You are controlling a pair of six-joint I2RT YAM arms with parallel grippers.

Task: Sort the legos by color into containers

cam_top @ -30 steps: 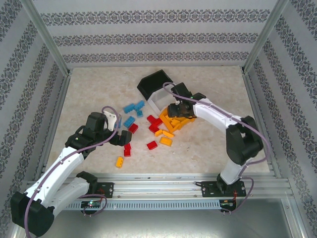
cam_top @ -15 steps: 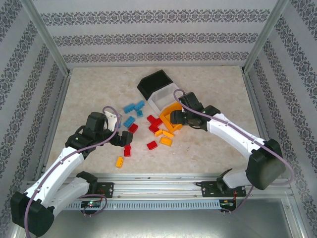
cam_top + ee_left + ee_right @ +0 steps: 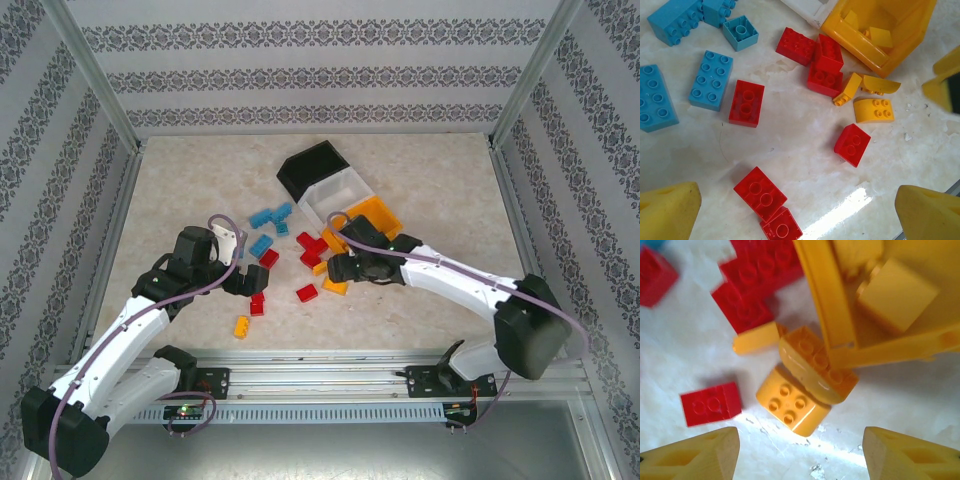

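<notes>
step: sorting yellow | right pincer (image 3: 800, 456) open, empty, hovering over a yellow brick (image 3: 792, 404) on the surface (image 3: 685, 347) just beside the yellow bin (image 3: 825, 305) | left pincer (image 3: 797, 212) wide open, empty, above red bricks (image 3: 746, 102) | next: likely lower, close on brick, lift over the rim

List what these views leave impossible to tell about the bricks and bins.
- Top view: black plastic bin, too dark inside to show contents.
- Top view: right arm covers the table beside the orange-yellow plastic bin.
- Left wrist view: light blue studded brick, cut by the left edge.
- Right wrist view: blur hides the piece count inside that bin.
</notes>
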